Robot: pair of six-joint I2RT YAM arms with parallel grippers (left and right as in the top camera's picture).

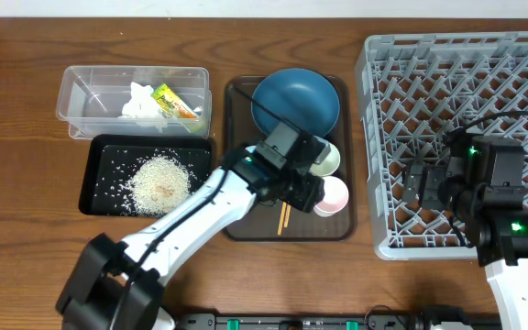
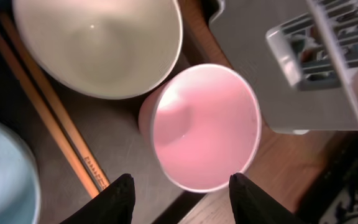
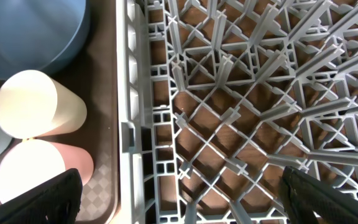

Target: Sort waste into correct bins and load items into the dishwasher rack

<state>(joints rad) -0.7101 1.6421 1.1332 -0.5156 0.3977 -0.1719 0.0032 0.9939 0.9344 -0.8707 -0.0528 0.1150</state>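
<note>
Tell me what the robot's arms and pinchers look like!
The left arm has white sections joined by chunky black joints, with a thin black cable alongside. The right arm is boxy black blocks with small green lights, and a white section. The left gripper and right gripper have matte black fingers.

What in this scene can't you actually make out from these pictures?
- Light blue bowl: under the left arm in the overhead view; the left wrist view's edge cuts it to a sliver.
- Chopsticks: overhead, only their tips show past that arm.
- Snack wrapper: print too small overhead.
- Dishwasher rack: near corner covered overhead by the right arm.
- Left hand: contact with the pink cup is too blurred to tell.
</note>
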